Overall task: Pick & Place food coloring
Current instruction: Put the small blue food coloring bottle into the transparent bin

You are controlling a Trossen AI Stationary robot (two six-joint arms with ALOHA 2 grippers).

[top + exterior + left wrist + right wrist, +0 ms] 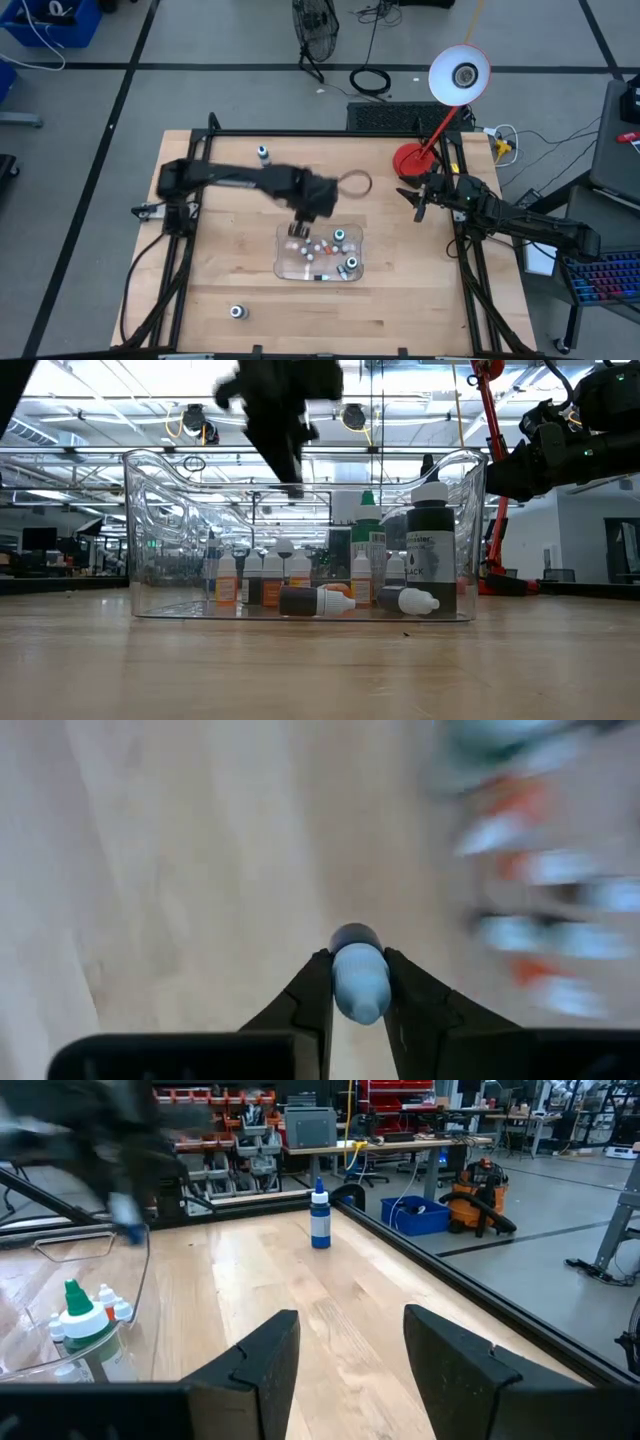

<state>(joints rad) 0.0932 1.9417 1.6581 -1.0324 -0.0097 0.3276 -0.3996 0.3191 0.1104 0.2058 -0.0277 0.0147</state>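
A clear plastic tray [285, 265] in the middle of the table holds several small food coloring bottles [300, 598], some upright and some lying down. My left gripper [297, 230] hangs over the tray's far left corner, shut on a small light-blue bottle [358, 985]. One blue bottle with a white cap [319, 1215] stands on the table toward the far left [263, 153]. Another bottle [237, 312] stands near the front left. My right gripper [415, 200] waits open at the table's right side. My left gripper pinches the small light-blue bottle by its two sides [340, 990] between its two fingers. The fingers point steeply down and run along the bottle, whose dark end [355, 935] sticks out past the fingertips. The bottle is lifted clear of the table.
A red lamp base [410, 158] with a white lamp head [459, 75] stands at the far right corner. A thin loop [357, 183] of cable hangs in the air at my left arm's wrist. Bare wood stretches along the table's near side and left.
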